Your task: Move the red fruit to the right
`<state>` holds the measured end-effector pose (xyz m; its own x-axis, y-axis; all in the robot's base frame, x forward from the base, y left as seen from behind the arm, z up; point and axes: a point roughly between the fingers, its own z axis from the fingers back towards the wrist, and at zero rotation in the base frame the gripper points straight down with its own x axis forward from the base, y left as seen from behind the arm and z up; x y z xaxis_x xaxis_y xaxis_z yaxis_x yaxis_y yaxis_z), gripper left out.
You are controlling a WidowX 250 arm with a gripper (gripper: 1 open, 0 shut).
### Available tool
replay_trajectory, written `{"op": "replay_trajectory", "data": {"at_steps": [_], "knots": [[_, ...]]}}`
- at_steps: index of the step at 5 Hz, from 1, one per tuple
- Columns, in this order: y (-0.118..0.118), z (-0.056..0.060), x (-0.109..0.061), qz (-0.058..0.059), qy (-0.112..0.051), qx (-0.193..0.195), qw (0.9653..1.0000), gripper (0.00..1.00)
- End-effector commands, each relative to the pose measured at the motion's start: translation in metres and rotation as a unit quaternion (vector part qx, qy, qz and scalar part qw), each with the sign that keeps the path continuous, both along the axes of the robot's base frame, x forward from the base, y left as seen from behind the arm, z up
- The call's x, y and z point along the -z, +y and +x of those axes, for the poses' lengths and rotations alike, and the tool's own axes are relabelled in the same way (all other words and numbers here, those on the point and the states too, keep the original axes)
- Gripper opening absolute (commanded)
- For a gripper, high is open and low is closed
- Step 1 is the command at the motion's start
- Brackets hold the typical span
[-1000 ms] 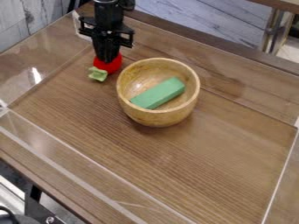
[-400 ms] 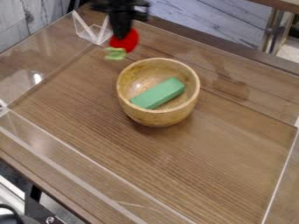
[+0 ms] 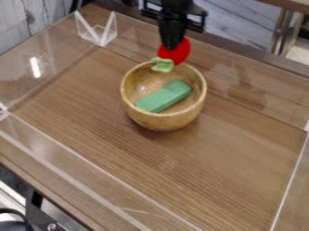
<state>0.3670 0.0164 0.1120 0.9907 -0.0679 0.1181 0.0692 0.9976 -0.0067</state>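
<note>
The red fruit (image 3: 180, 51), a small bright-red strawberry with a light green leafy base, hangs in the air above the far rim of the wooden bowl (image 3: 143, 114). My black gripper (image 3: 176, 45) points straight down from the top of the view and is shut on the fruit. The green base sticks out at the lower left of the fingers. A green rectangular block (image 3: 163, 96) lies inside the bowl.
The wooden tabletop (image 3: 182, 171) sits inside low clear plastic walls (image 3: 94, 30). A grey plank wall runs behind, and a table leg (image 3: 285, 34) stands at the far right.
The gripper has lifted the red fruit off the table left of the bowl and carried it to the right, to above the bowl's far rim.
</note>
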Motion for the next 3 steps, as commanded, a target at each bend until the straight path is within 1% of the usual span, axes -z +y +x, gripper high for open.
{"op": "replay_trajectory", "data": {"at_steps": [1,2,3], "knots": [[-0.044,0.002,-0.03,-0.008,-0.046,0.036,0.9983,0.0],[-0.08,0.001,-0.027,-0.015,-0.049,0.071,0.9962,0.0],[-0.105,0.003,-0.014,-0.018,-0.045,0.08,0.9956,0.0]]}}
